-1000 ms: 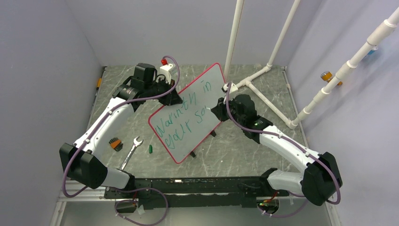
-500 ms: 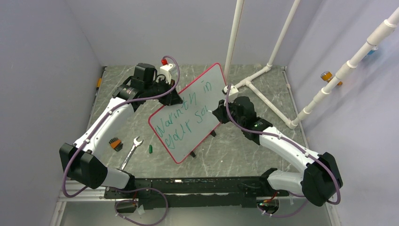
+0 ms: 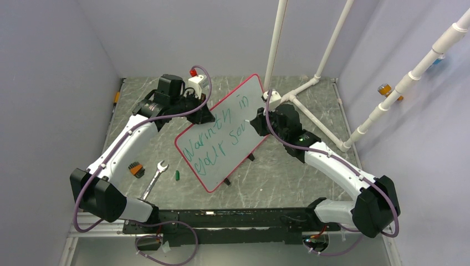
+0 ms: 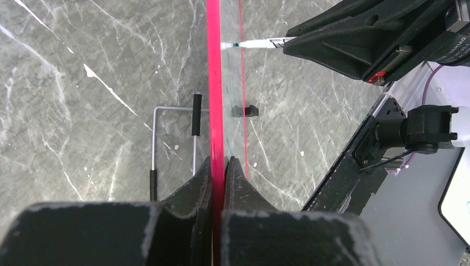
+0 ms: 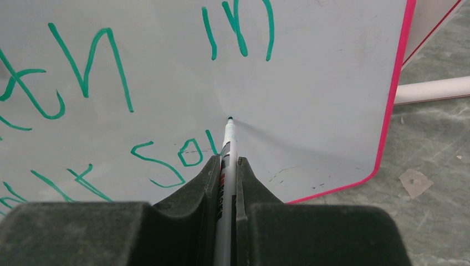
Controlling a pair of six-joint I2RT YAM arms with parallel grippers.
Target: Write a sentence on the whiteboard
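Observation:
The whiteboard (image 3: 224, 133) with a red rim stands tilted in the middle of the table. Green lettering (image 3: 216, 136) on it reads roughly "Warmth in" over "your Sou". My left gripper (image 3: 204, 114) is shut on the board's upper left rim (image 4: 215, 111). My right gripper (image 3: 256, 124) is shut on a white marker (image 5: 227, 160). The marker's tip (image 5: 230, 118) is against the board, just right of "So" (image 5: 172, 158) and below "in" (image 5: 238, 30). In the left wrist view the marker (image 4: 252, 45) meets the board from the right.
A silver wrench (image 3: 155, 178), a green marker cap (image 3: 177, 175) and an orange-black brush (image 3: 135, 168) lie left of the board. White PVC pipes (image 3: 302, 91) stand behind and right. A wire stand (image 4: 174, 138) sits behind the board.
My right gripper has moved up the board with the marker, adding a stroke after "So". The left gripper and the board have stayed still.

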